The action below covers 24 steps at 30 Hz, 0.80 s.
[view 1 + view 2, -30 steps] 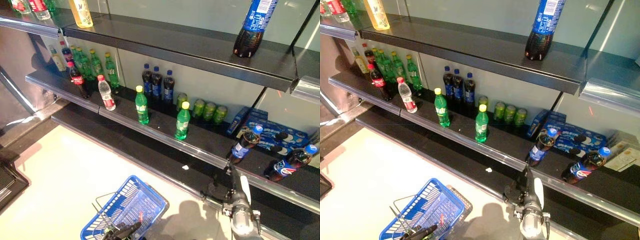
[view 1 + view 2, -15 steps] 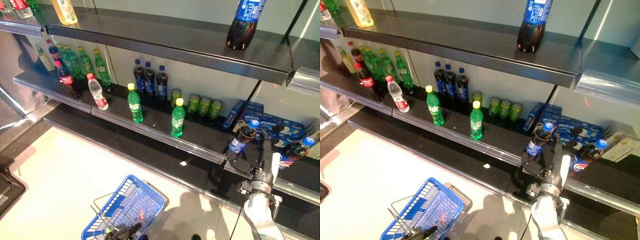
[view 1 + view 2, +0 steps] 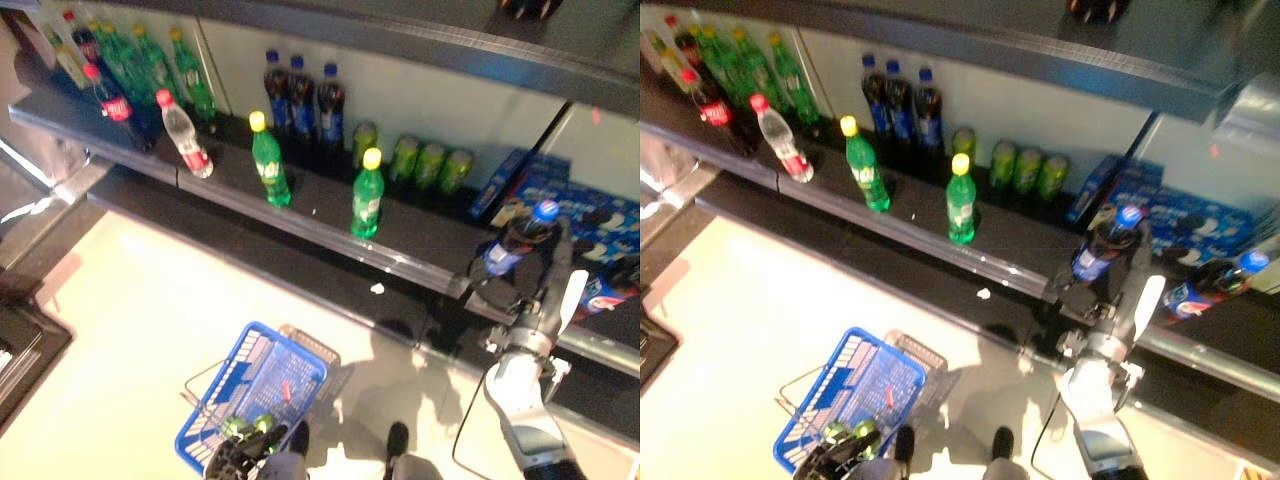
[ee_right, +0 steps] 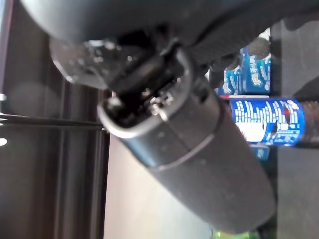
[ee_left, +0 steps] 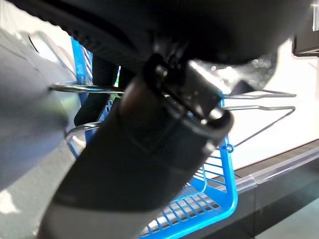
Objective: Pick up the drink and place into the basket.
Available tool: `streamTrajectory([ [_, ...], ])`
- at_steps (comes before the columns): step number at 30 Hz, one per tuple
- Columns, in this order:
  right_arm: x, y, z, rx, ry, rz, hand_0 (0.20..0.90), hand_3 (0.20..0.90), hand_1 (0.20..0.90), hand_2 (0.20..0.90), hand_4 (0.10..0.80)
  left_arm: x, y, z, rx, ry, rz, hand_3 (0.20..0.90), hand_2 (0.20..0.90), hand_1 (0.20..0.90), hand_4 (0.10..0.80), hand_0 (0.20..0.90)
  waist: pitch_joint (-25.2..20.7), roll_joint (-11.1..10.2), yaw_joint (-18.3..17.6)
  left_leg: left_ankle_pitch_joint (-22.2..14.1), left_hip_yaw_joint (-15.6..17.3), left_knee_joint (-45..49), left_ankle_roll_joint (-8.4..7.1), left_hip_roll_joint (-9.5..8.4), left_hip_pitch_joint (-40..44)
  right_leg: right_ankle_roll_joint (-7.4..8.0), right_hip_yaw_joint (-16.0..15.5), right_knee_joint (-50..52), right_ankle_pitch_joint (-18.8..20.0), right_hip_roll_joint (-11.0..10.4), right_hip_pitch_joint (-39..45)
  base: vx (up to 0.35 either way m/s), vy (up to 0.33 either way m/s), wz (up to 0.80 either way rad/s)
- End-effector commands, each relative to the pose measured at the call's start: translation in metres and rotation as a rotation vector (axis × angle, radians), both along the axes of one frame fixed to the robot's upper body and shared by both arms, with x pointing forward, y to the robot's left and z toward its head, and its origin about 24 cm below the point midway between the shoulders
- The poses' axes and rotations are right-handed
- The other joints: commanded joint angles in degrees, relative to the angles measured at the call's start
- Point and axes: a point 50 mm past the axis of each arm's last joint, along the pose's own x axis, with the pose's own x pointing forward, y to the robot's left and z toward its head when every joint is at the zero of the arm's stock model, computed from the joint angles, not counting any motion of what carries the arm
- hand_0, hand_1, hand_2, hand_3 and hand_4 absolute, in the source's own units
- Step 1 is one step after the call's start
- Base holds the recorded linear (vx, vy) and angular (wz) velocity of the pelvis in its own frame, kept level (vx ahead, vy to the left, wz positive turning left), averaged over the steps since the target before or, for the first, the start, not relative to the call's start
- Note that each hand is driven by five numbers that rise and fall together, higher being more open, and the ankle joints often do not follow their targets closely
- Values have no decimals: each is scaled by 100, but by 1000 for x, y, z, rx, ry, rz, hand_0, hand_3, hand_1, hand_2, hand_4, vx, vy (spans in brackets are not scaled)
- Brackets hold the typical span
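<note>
- Shelf unit (image 3: 330, 225): a dark lower shelf runs across the scene; the edge of an upper shelf shows above it.
- Basket (image 3: 215, 430): one, blue plastic with wire handles, hanging low over the pale floor (image 3: 130, 300). Two green round items lie inside it; what they are cannot be told.
- Left hand (image 3: 245, 458): at the basket's near edge. In its wrist view dark fingers are curled round the wire handle (image 5: 254, 94), so it grips the basket.
- Right hand (image 3: 1110, 295): raised to the shelf front, right against the blue-capped cola bottle (image 3: 1102, 245), the drink, which stands on the lower shelf. The fingers are open, not yet closed on the bottle.
- Second blue-capped cola bottle (image 3: 1212, 285): one, standing upright just beyond the right hand.
- Blue boxes (image 3: 590, 205): a stack at the shelf's back right; count not readable.
- Dark bottles with blue labels (image 3: 298, 90): three, upright at the back.
- Green bottles with yellow caps: two, upright near the shelf front, one (image 3: 268, 160) to the left of the other (image 3: 367, 195).
- Clear bottle with red cap (image 3: 183, 135): one, upright.
- Cola bottle with red label (image 3: 108, 100): one, upright.
- Green bottles (image 3: 150, 60) at far left: a cluster, count unclear.
- Green cans (image 3: 412, 160): four in a row at the back.
</note>
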Motion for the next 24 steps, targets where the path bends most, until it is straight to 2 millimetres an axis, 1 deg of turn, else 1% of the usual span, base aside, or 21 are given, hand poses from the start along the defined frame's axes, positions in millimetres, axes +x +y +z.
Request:
streamTrajectory([
  [1, 11, 3, 60, -50, -341, -42, 900, 900, 900, 900, 800, 15, 1, 13, 7, -156, -56, 200, 300, 300, 100, 300, 174, -81, 205, -29, -229, 561, 173, -9, -366, -109, 443, 1039, -246, -299, -491, -207, 55, -14],
  [5, 16, 6, 72, 0, -431, -106, 900, 900, 900, 900, 800, 32, -5, 19, -5, -213, -42, 200, 300, 300, 100, 300, 438, -41, 177, -23, -227, 752, 196, -39, -649, -153, 485, 1178, -248, -285, -719, -123, 26, -6],
  [7, 17, 7, 74, 30, -457, -123, 900, 900, 900, 900, 800, 37, -8, 22, -11, -231, -45, 200, 300, 300, 100, 300, 515, -26, 175, -17, -236, 797, 202, -46, -732, -167, 504, 1196, -242, -279, -771, -84, 2, -10],
  [9, 19, 8, 78, 35, -472, -137, 900, 900, 900, 900, 800, 41, -10, 24, -17, -245, -50, 200, 300, 300, 100, 300, 578, -11, 181, -9, -245, 815, 205, -60, -790, -182, 508, 1174, -235, -272, -788, -61, -3, -10],
  [11, 22, 10, 89, -2, -507, -179, 900, 900, 900, 900, 800, 47, -14, 26, -23, -266, -63, 200, 300, 300, 100, 300, 681, -2, 198, 4, -262, 841, 209, -70, -883, -199, 501, 1176, -222, -258, -854, -82, -17, -6],
  [13, 23, 10, 98, 18, -538, -187, 900, 900, 900, 900, 800, 49, -14, 28, -27, -275, -64, 200, 300, 300, 100, 300, 748, 1, 207, 13, -267, 882, 205, -65, -967, -215, 497, 1190, -217, -248, -906, -59, -27, -9],
  [16, 25, 10, 104, 33, -556, -184, 900, 900, 900, 900, 800, 52, -13, 28, -28, -282, -61, 200, 300, 300, 100, 300, 802, 4, 206, 32, -275, 913, 198, -54, -1037, -235, 517, 1204, -217, -225, -948, -13, -16, -9],
  [19, 28, 12, 111, 8, -570, -191, 900, 900, 900, 900, 800, 55, -14, 30, -31, -292, -56, 200, 300, 300, 100, 300, 853, 20, 226, 44, -275, 921, 194, -58, -1085, -248, 515, 1200, -221, -215, -969, 0, 0, 0],
  [24, 30, 13, 122, 42, -607, -191, 900, 900, 900, 900, 800, 59, -15, 32, -31, -303, -59, 200, 300, 300, 100, 300, 957, 33, 260, 63, -290, 1014, 190, -74, -1226, -294, 498, 1269, -239, -201, -1053, 0, 0, 0],
])
